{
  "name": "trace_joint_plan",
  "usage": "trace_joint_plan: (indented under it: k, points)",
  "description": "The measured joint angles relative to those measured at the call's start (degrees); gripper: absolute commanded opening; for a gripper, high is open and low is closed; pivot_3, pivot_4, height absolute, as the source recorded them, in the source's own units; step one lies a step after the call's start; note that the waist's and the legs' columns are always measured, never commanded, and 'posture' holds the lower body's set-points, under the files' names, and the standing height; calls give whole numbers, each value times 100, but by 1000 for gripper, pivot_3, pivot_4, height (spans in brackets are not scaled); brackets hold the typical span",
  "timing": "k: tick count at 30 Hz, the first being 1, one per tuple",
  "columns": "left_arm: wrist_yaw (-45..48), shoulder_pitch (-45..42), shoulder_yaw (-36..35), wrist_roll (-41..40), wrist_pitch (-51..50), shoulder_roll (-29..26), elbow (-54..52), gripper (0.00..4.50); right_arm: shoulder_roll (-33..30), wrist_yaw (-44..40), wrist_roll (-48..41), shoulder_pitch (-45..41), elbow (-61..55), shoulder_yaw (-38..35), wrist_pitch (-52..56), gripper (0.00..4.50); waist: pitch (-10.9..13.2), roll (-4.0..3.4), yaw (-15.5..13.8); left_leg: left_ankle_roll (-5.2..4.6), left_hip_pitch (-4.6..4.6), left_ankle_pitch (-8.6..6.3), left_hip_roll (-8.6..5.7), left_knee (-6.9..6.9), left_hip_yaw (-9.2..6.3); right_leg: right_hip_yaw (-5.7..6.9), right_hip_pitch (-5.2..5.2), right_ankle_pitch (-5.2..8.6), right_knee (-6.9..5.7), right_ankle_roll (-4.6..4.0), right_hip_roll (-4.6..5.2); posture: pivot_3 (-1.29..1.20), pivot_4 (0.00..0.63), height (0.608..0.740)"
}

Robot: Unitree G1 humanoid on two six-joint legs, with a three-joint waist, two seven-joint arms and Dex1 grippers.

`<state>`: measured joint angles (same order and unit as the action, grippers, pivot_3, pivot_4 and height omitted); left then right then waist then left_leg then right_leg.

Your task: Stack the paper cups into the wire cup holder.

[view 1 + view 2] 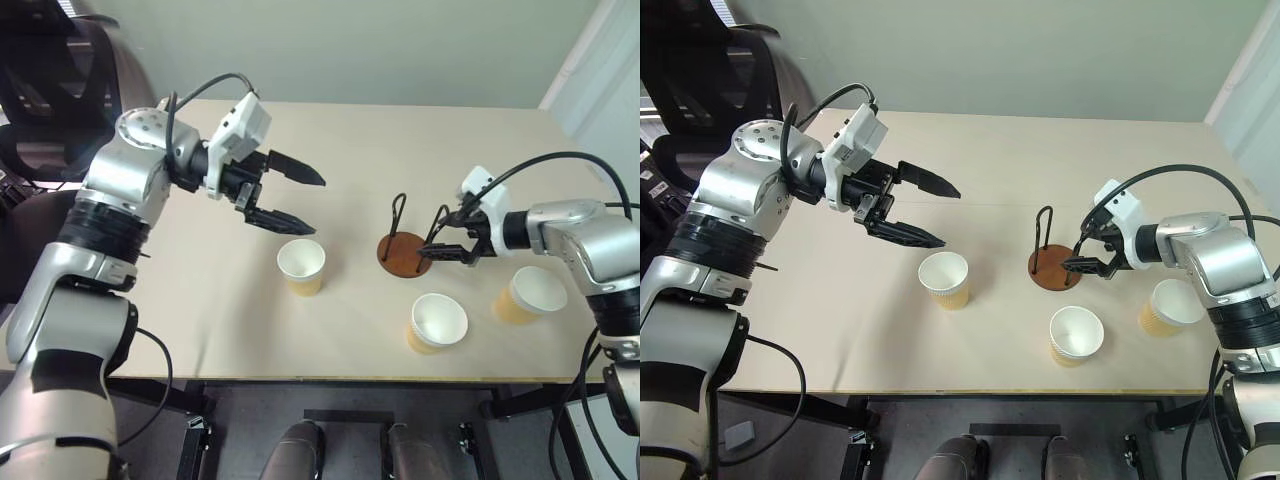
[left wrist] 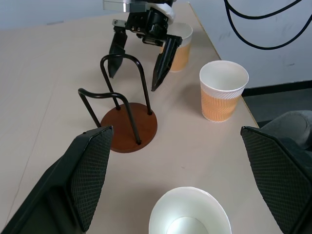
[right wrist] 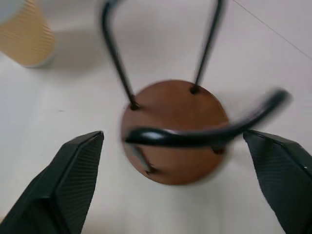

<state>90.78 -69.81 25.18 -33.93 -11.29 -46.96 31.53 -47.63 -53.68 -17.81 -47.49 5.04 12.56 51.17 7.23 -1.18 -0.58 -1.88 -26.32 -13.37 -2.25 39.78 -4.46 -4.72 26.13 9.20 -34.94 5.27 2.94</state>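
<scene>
Three tapered white-and-tan paper cups (image 1: 301, 266), light and crushable, best gripped gently by the rim; wire holder (image 1: 404, 250) empty on the bench (image 1: 200, 330); both jaws stood wide.

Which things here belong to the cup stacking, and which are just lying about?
Job:
- three paper cups, all upright on the table
- wire cup holder, no cup in it

Lying about:
- black chair behind the table
</scene>
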Motion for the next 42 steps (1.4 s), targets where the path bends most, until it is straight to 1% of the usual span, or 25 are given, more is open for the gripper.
trace_joint_plan:
  k: [6, 13, 17, 20, 22, 24, 30, 34, 36, 38, 42]
  points:
    - [0, 1, -43, 8, 93, 22, 75, 4500, 63, 117, 238, -96, 227, -31, -175, 4492, 0, 0, 1, 0, 1, 0, 1, -1, -1, 2, -1, -2, -1, 3, 0, 0, 150, 740]
    - [0, 0, -43, 11, 171, 50, 168, 4500, 68, 24, 241, -96, 214, -70, -110, 4492, 0, 0, -2, 1, 0, 0, 0, -1, -1, 2, -1, -2, 0, 4, 0, 0, 150, 740]
    - [0, 0, -43, 13, 212, 70, 271, 4500, -36, -224, -252, -186, 79, -532, 569, 4492, 0, 0, -2, 4, -2, 2, 0, -2, 1, 2, 0, 7, 1, -12, 0, 0, 150, 740]
    - [0, -1, -42, 13, 234, 90, 286, 4500, -43, -259, -650, -325, -125, -934, 1103, 4492, 0, 0, 1, 7, -1, 4, 1, -2, 0, 3, 0, 22, -1, -38, -2, 0, 150, 740]
    - [0, -1, -41, 14, 253, 107, 322, 4500, -61, -258, -893, -340, -320, -1171, 1417, 4492, 0, 0, -5, 9, -1, 5, 1, -3, -1, 4, 0, 23, -2, -39, -2, 0, 150, 740]
    - [0, 0, -41, 20, 259, 118, 352, 4500, -119, -255, -1070, -308, -495, -1337, 1645, 4492, 0, 0, -9, 9, -1, 5, 0, -3, -1, 4, -1, 23, -1, -39, -1, 0, 150, 740]
    - [0, -4, -19, 71, 348, 170, 493, 4500, -293, -182, -1751, 131, -1333, -1920, 2343, 4492, 0, 0, -13, 11, -2, 6, -1, -3, 0, 4, -1, 23, -3, -36, -1, 0, 150, 740]
    - [0, -10, 42, 189, 478, 171, 592, 4500, -561, -182, -2294, 455, -2180, -2251, 2667, 4492, 0, 0, -14, 12, -1, 7, 0, -3, 0, 4, -2, 26, -2, -35, -3, 0, 150, 740]
    - [0, -27, 76, 202, 549, 170, 607, 4500, -972, -308, -2489, 847, -2658, -2328, 2658, 4492, 0, 0, -36, 10, -1, 6, -2, -3, 0, 5, -5, 30, -2, -35, 0, 0, 150, 740]
    - [1, -37, 95, 239, 656, 102, 669, 4500, -1601, -553, -2520, 1494, -3118, -2326, 2475, 4492, 0, 0, -72, 12, -3, 0, -3, -3, -2, 8, -6, 39, -1, -36, 1, 0, 150, 740]
    - [1, -85, 189, 287, 761, 97, 778, 4500, -2552, -1071, -2282, 2623, -3537, -2356, 1686, 4492, 0, 0, -80, 15, -1, -9, -4, -2, 0, 4, -6, 45, -3, -30, 6, 0, 150, 740]
